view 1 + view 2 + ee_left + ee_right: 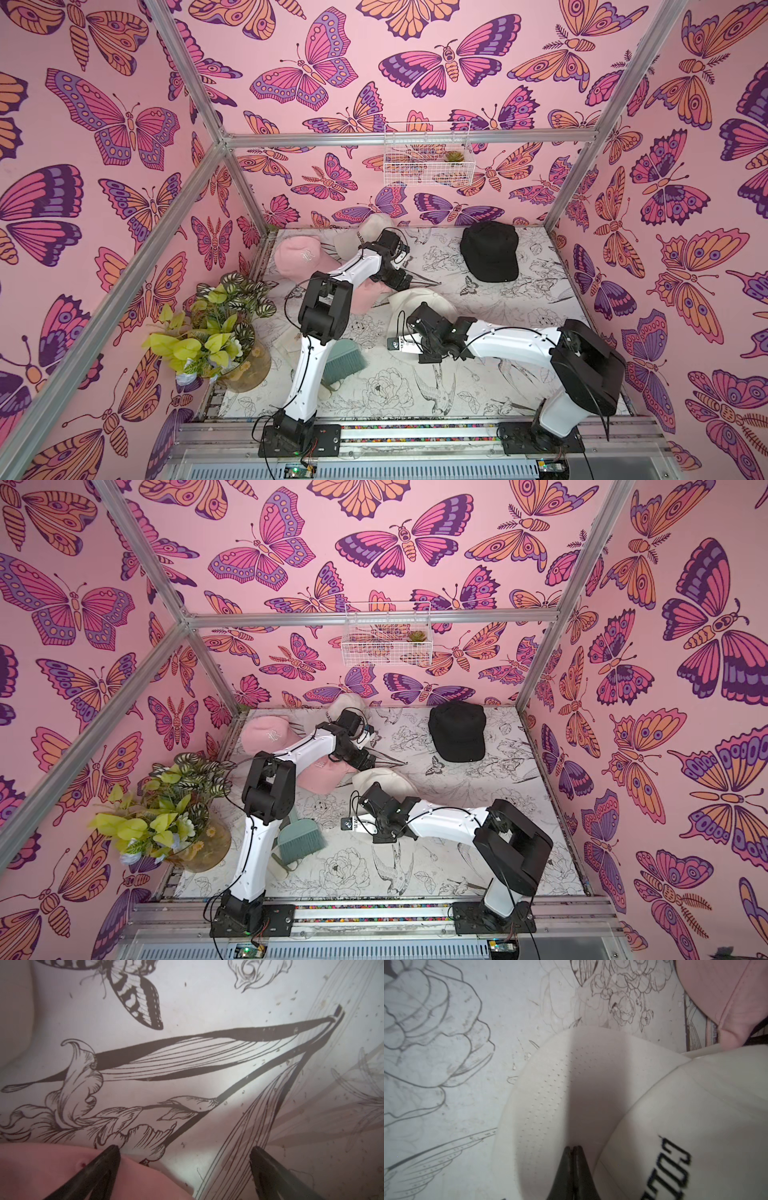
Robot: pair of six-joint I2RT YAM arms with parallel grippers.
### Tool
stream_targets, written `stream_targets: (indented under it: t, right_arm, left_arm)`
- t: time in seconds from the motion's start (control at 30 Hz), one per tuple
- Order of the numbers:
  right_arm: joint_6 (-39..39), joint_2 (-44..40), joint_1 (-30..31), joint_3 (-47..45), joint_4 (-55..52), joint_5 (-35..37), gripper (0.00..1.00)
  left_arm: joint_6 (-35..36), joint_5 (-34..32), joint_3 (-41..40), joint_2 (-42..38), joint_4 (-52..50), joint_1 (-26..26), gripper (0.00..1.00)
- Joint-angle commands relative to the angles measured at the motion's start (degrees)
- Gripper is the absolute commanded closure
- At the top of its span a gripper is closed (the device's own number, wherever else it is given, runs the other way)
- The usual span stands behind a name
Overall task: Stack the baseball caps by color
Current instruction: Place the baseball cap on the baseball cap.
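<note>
Cream COLORADO cap (pixel 695 1105) mid-desk (pixel 415 386), brim under right pincer (pixel 574 1150): tips pressed together on brim, hold on fabric unclear. Left pincer (pixel 184 1152) spread wide over bare desk, one tip above edge of pink cap (pixel 52 1172). Black cap (pixel 490 251) near far right corner, well apart. Second pink cap (pixel 297 255) by far left corner, beside second cream cap (pixel 370 230).

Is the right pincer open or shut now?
Shut. In the wrist view the right pincer has its black tips touching, over the cream cap's brim.
</note>
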Motion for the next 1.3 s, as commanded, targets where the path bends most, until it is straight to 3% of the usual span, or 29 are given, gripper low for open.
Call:
stream_targets:
  t: [0.0,0.27,0.53,0.83,1.1,1.27]
  right_arm:
    - [-2.24,0.38,-1.04,1.83,-3.82,2.03,1.0]
    - [-6.64,6.95,-2.64,4.79,-11.3,5.0,1.0]
    - [-9.52,9.98,-2.69,5.11,-17.21,0.04,1.0]
    - [-15.56,10.22,-5.45,6.77,-19.0,-3.63,1.0]
    - [-23.15,13.66,-9.46,13.31,-24.54,-3.53,1.0]
    - [-30.34,16.12,-9.98,17.0,-28.92,-4.0,1.0]
  left_arm:
    - [0.1,-0.25,-1.75,-0.98,-1.73,-0.15,0.0]
    - [0.08,1.57,-1.16,-1.05,-1.55,-0.15,0.0]
    - [-0.25,1.11,1.7,-2.11,-1.25,0.03,0.0]
    - [-12.56,-3.6,3.23,-9.93,3.34,2.68,0.0]
    - [-19.08,-6.47,-16.39,-24.41,15.81,6.6,0.0]
    - [-25.31,-4.79,-30.43,-31.84,24.44,11.75,0.0]
